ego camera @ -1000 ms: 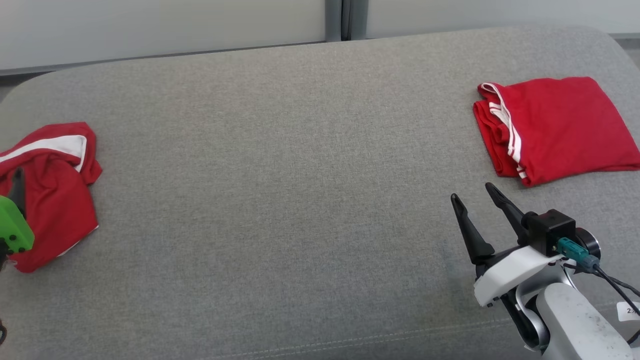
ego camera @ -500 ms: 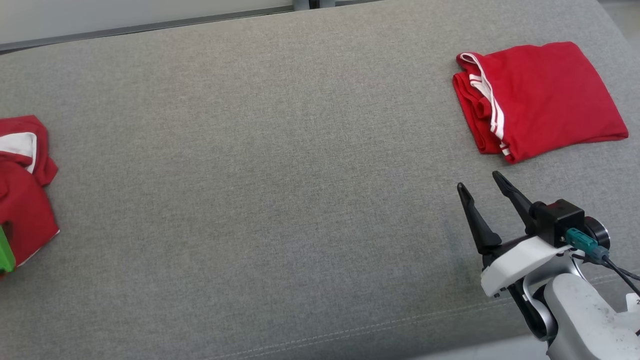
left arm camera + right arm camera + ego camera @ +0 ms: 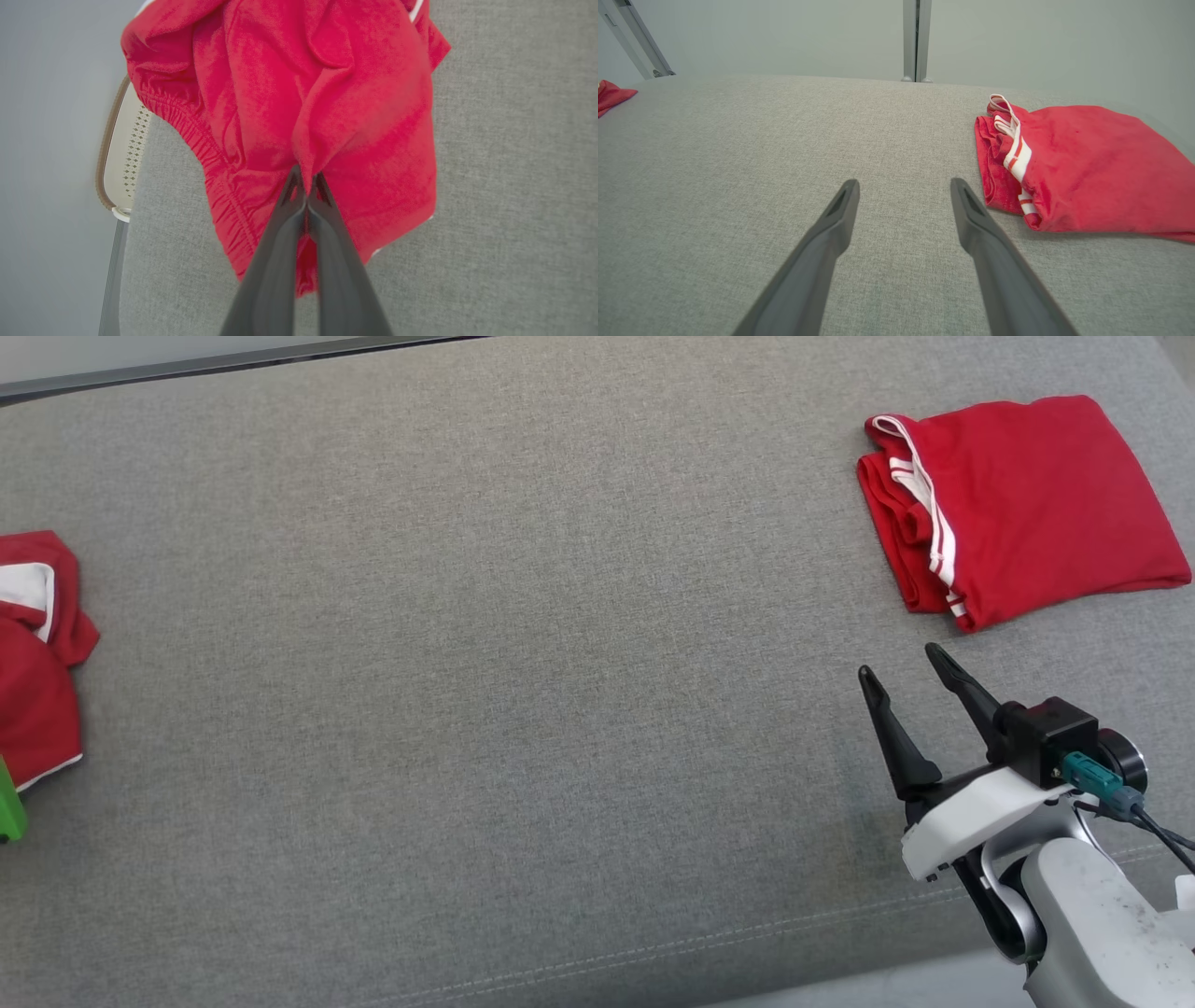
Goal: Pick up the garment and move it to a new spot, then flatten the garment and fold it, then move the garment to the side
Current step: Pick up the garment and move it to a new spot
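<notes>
"Left wrist view first: what have my left fingers [image 3: 285, 219] got?"

"Your left fingers are pressed together, tips pinching a raised fold of the red shorts [image 3: 289, 93]. Shorts crumpled, elastic waistband bunched on that view's left. Grey bench [image 3: 514, 186] under them. One end of the cloth reaches past the bench edge, in front of a pale perforated panel [image 3: 124, 149] with a brown rim. Lifted or lying flat: cannot tell."

"And the head view?"

"Shorts at the far left edge of the bench, cut off by the frame, white patch near their top. A green part [image 3: 9, 807] at the frame edge just below them. Your right fingers [image 3: 892, 737] stand spread apart, empty, over bare bench at lower right. A folded red garment [image 3: 1036, 495] with white stripes lies flat at the far right, near the right fingertips, not touching. The two red pieces are well apart, open grey fabric between."

"Right wrist view agree?"

"Yes. Fingers apart, folded garment ahead and to their right, a corner of the shorts at the far left edge, pale wall [image 3: 784, 37] behind the bench."
</notes>
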{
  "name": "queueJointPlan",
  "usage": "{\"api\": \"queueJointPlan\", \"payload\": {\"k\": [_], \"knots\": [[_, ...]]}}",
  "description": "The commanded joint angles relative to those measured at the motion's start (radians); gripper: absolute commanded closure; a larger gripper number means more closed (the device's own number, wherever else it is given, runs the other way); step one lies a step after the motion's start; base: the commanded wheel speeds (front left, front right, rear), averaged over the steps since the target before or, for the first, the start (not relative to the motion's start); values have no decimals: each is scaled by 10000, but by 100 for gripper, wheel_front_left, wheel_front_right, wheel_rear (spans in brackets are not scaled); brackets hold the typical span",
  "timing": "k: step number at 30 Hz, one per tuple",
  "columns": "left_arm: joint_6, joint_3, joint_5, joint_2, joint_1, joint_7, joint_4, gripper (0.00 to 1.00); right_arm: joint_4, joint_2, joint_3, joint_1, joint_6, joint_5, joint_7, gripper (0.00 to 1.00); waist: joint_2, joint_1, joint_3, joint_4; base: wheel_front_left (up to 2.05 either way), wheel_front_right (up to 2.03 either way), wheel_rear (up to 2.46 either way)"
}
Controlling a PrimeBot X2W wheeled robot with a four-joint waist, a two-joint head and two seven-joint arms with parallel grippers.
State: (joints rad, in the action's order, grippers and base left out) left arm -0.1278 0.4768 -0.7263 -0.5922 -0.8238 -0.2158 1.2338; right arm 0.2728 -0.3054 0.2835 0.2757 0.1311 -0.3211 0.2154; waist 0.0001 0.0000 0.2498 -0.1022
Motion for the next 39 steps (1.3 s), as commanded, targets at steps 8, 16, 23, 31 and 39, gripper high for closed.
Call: {"api": "queueJointPlan", "payload": {"k": [8, 16, 23, 31, 39], "knots": [[-28, 355, -302, -74, -430, 1124, -982, 100, 121, 156, 24, 91, -10, 19, 90, 0, -1, 0, -238, 167, 0, 0, 0], [-28, 1473, -678, -133, -766, 1537, -2479, 100, 464, 375, 154, 151, -10, -131, 258, 0, -1, 0, -763, 225, 0, 0, 0], [-28, 2704, -518, 95, -1152, 1940, -3718, 100, 755, 611, 236, 172, -10, -219, 395, 0, -1, 0, -1080, 50, 0, 0, 0], [-28, 3933, -551, 520, -1404, 2081, -5140, 100, 958, 794, 268, 269, -10, -282, 492, 0, -1, 0, -1234, -419, 0, 0, 0], [-28, 4841, -537, 1063, -1753, 2158, -6205, 100, 1114, 942, 191, 351, -10, -322, 505, 0, -1, 0, -1326, -875, 0, 0, 0]]}}
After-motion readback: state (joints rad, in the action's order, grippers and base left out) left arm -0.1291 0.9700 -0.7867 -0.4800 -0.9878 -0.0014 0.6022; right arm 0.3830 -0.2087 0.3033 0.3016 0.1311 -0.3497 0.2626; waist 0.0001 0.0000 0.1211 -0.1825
